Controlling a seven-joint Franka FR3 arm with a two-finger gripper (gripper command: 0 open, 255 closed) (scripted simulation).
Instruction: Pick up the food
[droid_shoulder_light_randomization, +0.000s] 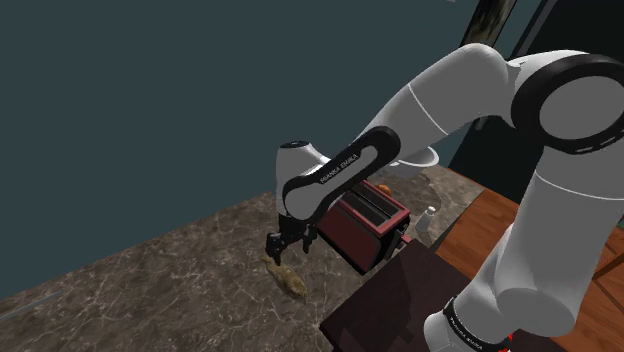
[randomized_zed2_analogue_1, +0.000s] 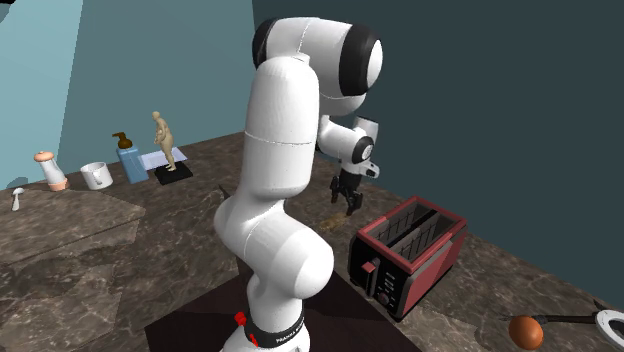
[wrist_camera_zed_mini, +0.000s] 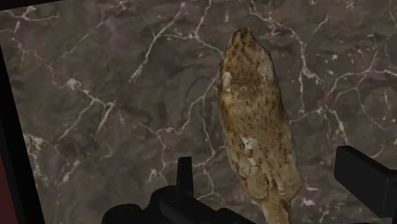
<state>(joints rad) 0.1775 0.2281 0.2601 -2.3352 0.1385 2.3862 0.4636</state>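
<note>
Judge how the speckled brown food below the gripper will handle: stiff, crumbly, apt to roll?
The food looks long and flattish on the counter, so it probably won't roll. Its crusty, speckled surface suggests it may crumble if squeezed hard.

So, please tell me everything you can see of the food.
The food is a long, tapering piece, golden brown with dark speckles and a few pale spots. It lies flat on the dark veined counter, near the red toaster. The open gripper hangs over it, one finger on each side, neither touching.
</note>
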